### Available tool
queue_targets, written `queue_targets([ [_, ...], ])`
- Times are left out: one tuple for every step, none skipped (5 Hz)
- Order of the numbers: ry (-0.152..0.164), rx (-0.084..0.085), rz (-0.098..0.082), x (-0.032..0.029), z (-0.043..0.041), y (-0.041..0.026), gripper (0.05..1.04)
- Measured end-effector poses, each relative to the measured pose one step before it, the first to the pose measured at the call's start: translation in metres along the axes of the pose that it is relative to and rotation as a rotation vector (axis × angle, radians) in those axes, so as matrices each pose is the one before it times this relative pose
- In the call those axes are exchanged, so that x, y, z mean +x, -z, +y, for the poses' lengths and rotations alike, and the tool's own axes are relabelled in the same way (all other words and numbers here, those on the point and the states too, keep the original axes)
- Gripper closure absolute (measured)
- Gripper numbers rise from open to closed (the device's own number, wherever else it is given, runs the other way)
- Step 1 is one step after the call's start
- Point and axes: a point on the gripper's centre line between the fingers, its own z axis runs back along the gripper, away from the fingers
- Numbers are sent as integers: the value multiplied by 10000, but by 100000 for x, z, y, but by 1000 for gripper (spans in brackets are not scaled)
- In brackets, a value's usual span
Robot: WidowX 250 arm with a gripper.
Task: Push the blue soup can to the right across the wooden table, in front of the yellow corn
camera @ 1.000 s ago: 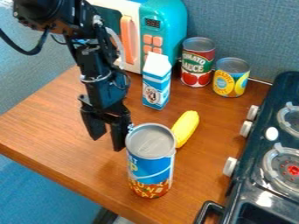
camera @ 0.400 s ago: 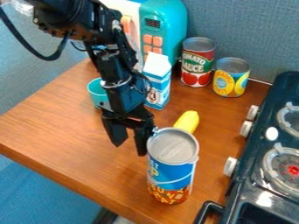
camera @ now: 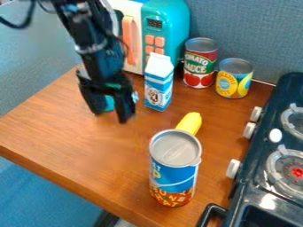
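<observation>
My gripper (camera: 110,117) hangs over the back left part of the wooden table, pointing down and open, with its two fingers apart. Behind it, a teal cup (camera: 109,103) is partly hidden by the fingers. Just right of the gripper stands a blue and white milk carton (camera: 158,84). A tall blue can with a grey lid (camera: 173,170) is upright near the table's front right, apart from the gripper. Behind that can lies a yellow corn cob (camera: 189,123), its lower end hidden by the can.
A red tomato sauce can (camera: 200,63) and a yellow can (camera: 234,79) stand at the back by the wall. The toy microwave (camera: 166,26) is behind the carton. A dark toy stove (camera: 269,177) with white knobs borders the table's right side.
The blue can shifted right and slightly forward between the two earlier frames, with the gripper beside it. Since then my gripper has moved up and left, away from the can.
</observation>
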Motion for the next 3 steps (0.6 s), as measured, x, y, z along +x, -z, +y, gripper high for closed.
queue_targets([
  [471, 369, -539, 1514, 734, -2511, 83],
  [393, 75, -126, 329, -61, -1416, 83],
  [139, 36, 159, 75, 6, -648, 83],
])
